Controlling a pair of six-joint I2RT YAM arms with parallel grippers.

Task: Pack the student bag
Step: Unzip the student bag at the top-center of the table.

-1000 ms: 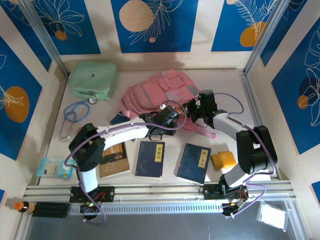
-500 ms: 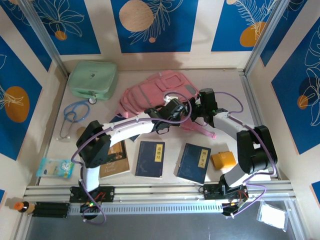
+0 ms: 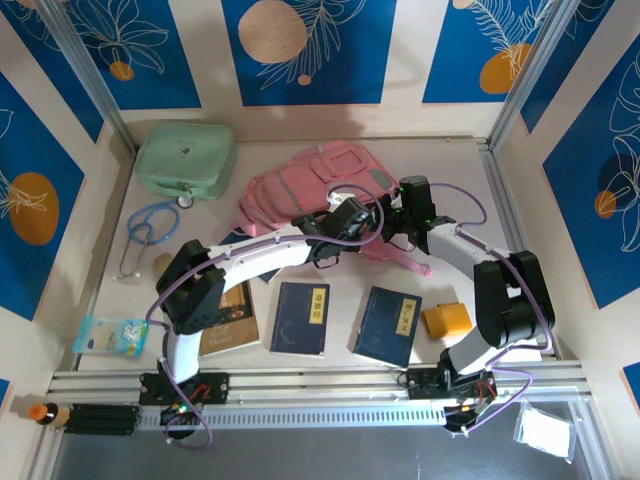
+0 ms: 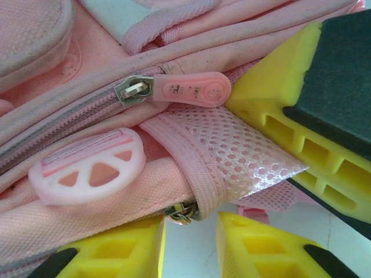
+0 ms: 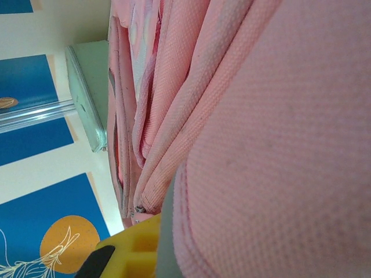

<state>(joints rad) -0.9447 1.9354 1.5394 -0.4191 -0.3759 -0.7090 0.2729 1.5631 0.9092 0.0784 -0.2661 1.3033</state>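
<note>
Pink student bag (image 3: 300, 185): pressed against both pincers' tips.
Left pincer (image 4: 191, 231): jaws apart, empty; zip pull (image 4: 191, 90) just ahead.
Right pincer (image 3: 388, 226): pinched shut on bag fabric.
Advice: centre jaws on the pull before closing.

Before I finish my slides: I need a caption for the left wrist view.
Left hand, fingers slightly apart, at the student bag's mesh pocket below a zipper pull.

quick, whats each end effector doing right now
left end effector: partly open at the student bag zip seam, nothing clearly gripped.
right end effector: closed, apparently pinching the student bag's fabric.
</note>
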